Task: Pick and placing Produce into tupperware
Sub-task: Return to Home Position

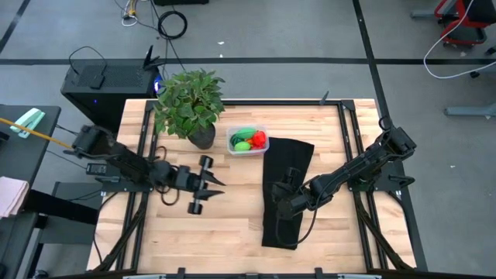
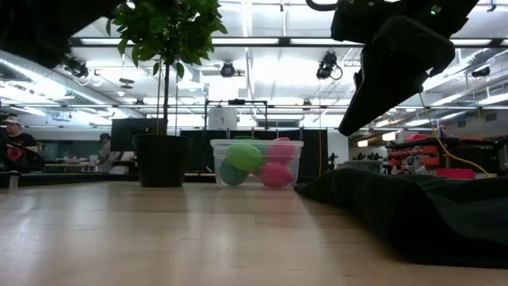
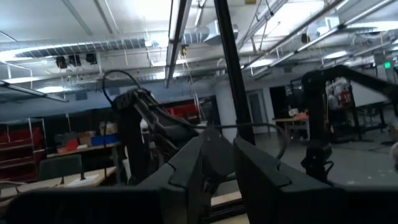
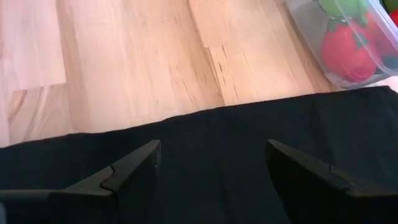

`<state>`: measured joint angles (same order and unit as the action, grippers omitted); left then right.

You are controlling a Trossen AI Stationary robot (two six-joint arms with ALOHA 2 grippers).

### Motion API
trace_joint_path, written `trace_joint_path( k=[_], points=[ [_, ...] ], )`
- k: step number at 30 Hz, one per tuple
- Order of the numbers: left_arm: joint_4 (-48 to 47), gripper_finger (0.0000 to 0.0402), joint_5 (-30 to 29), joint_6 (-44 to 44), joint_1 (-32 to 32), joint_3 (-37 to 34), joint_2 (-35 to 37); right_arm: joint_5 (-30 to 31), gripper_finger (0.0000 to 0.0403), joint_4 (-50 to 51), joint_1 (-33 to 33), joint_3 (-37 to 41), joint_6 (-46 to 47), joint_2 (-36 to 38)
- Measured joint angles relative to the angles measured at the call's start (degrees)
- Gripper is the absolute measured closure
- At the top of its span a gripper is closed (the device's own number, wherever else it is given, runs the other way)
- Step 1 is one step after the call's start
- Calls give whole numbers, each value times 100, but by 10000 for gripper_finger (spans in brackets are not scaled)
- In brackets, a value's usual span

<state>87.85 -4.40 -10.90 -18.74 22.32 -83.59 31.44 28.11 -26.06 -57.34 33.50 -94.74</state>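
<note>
Out past the jaws of the left gripper lies a dim hall with a silver ceiling duct, bright strip lights and red shelves, while a grey floor crossed by dark lines and loose cables surrounds the wooden table.

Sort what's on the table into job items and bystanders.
Job: Produce, all inside the tupperware; left gripper, near the plant; right gripper, open, above the black cloth.
Lying about: potted plant; black cloth.
</note>
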Motion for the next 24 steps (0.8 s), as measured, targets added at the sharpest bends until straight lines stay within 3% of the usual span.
trace_joint_path(
  k=[8,24],
  points=[
    [-3,308,2,257,-11,-1082,1182,1,108,-300,0,-2,-4,0],
    [-277,320,187,509,229,-2185,2062,2,108,-399,0,-4,-7,-3]
  ],
)
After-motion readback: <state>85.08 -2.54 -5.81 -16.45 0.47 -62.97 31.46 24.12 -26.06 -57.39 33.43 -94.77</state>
